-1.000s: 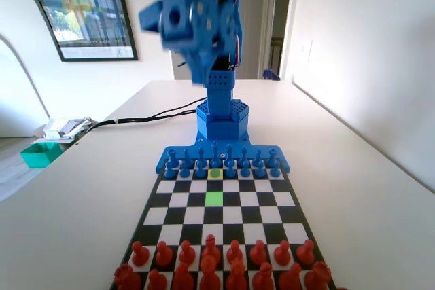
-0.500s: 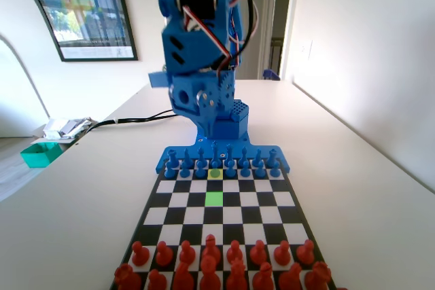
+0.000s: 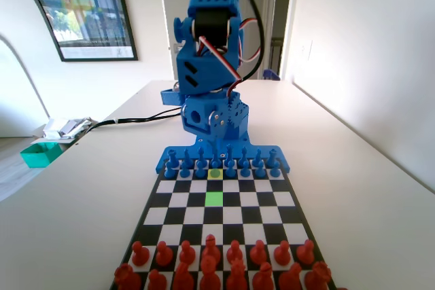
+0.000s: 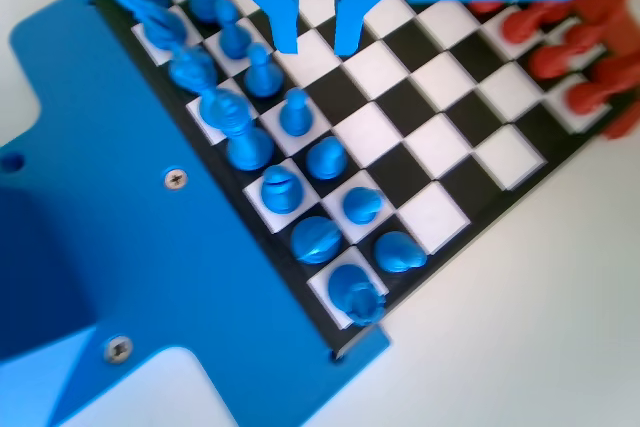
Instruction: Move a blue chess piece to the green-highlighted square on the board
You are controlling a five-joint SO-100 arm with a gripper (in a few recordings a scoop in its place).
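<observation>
Overhead, nearly shut empty claw (image 4: 317,45) above board (image 4: 440,82); green-highlighted square (image 3: 214,199) vacant.

Middle rows of the board (image 3: 178,200) stood bare in the fixed view's centre, green-highlighted square (image 3: 214,199) unoccupied, blue pieces (image 3: 221,164) packed just above it, red pieces (image 3: 217,263) crowded along the lower edge, nearly shut gripper (image 4: 316,42) hung over bare squares, wrist view top.

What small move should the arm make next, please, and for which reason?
Probably open the hand and lower it toward the blue pawn on the yellow cell and bring its jaws around it. The hand hangs empty near the pawn row, no pawn is lifted yet, and the green square ahead of that pawn is bare.
</observation>
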